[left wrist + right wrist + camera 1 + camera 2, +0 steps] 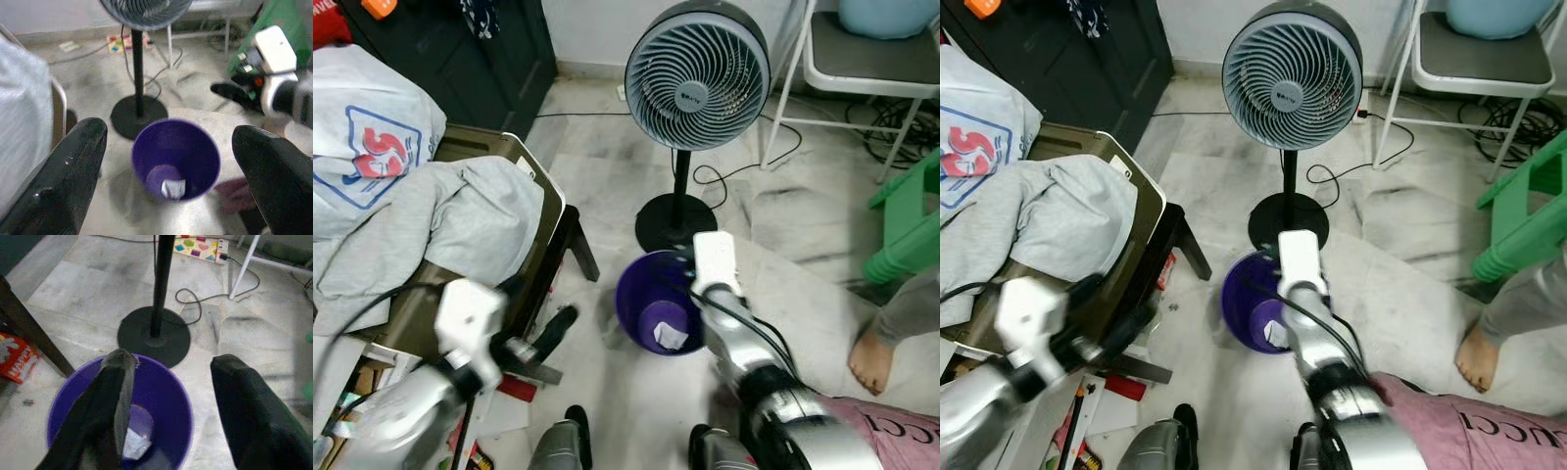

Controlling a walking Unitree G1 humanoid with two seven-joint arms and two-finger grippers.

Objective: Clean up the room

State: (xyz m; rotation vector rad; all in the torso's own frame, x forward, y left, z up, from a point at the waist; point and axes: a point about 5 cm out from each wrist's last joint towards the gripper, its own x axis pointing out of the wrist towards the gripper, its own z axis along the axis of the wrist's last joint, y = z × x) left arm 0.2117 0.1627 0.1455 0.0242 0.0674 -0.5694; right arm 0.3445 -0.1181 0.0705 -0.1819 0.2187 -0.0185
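The left tool (166, 161) is wide and holds nothing, at 8 o'clock by the chair (524, 196). The right tool (168, 406) is wide too, just over the purple bin (658, 302). White paper (670, 338) lies inside. At 12 o'clock stands the fan (697, 73).

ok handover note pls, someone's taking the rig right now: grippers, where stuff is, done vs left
Right gripper: open, nothing held, poised over the purple bin.
Left gripper: open, nothing held, beside the chair, facing the bin.
Bin stands on the floor at the base of the standing fan; one crumpled white scrap lies at its bottom.
Done: that scrap is binned.
Left: papers and small items on the floor by the chair, grey clothes heaped on it.
Note: a person's bare foot is on the floor to the robot's right.
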